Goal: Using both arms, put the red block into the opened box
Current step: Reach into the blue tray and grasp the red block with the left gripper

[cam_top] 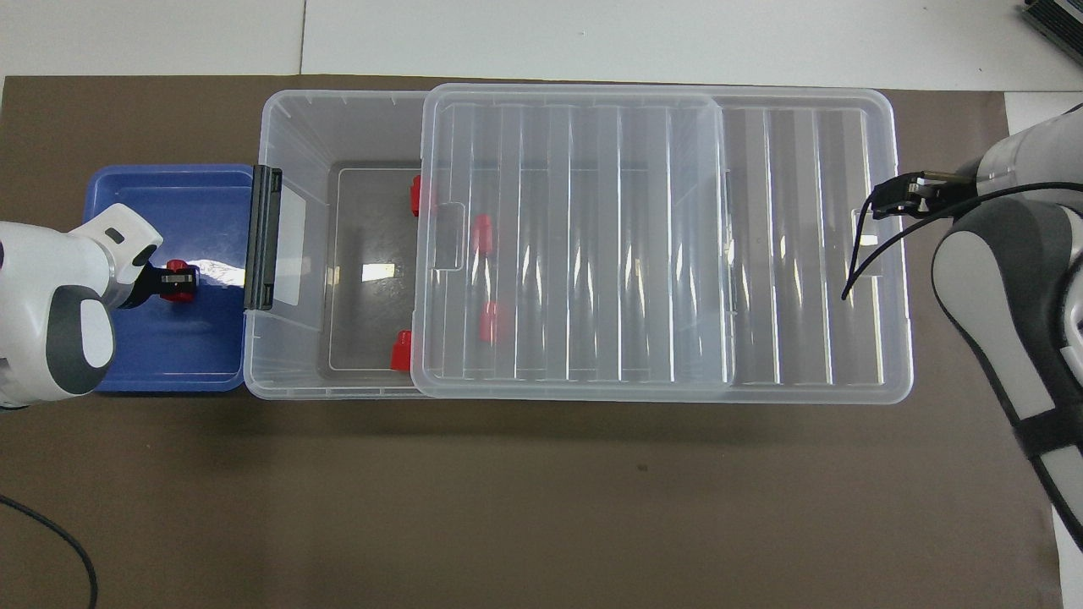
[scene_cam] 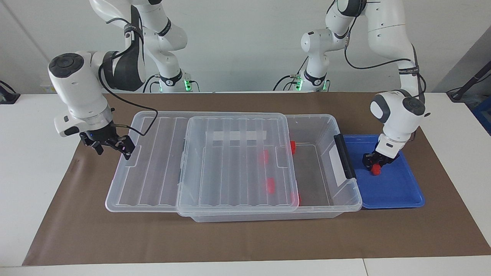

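Left gripper [scene_cam: 375,164] is clenched on the red block [scene_cam: 376,170] down in the blue tray [scene_cam: 399,191], at the left arm's end of the tabletop. If that pinch is off-center, I'd guess the block pops out during the lift over the box [scene_cam: 326,126] wall. Right gripper [scene_cam: 123,146] hangs spread wide at the slid-back lid [scene_cam: 153,153]; bumping it could close the gap.

small red block [scene_cam: 376,170] sitting in the blue tray [scene_cam: 402,191] right beside the box [scene_cam: 347,199], pinched by the left gripper [scene_cam: 373,164], clear box with its ribbed lid [scene_cam: 238,165] slid half open, four more red blocks inside
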`<state>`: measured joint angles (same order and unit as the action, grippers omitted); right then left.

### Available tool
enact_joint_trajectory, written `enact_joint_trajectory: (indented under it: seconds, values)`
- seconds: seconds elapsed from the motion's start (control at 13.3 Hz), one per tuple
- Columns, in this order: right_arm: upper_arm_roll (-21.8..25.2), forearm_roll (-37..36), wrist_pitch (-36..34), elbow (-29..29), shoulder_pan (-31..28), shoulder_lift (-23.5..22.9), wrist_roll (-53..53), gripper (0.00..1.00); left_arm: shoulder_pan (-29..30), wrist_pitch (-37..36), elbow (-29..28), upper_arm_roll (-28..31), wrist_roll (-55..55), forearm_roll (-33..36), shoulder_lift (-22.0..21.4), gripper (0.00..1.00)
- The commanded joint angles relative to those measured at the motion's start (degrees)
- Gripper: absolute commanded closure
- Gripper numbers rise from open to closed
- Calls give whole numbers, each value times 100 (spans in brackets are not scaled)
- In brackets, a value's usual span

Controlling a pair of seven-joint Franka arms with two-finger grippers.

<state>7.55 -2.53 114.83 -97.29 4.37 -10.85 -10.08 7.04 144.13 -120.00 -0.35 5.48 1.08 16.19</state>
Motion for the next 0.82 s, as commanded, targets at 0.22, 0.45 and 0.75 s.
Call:
enact_joint_trajectory:
  seconds: [0.22,0.45,0.75]
  values:
    - [-26,323,-1161,561,-15,477,147,0,-177,-2059,1397,-53,23,42,-63,100]
    - [-26,297,-2347,877,-24,820,303,0,-177,-2731,1778,-88,-56,-19,-404,100]
    - [-17,235,-2545,826,11,926,700,0,-177,-3661,2453,-88,-178,-607,-626,100]
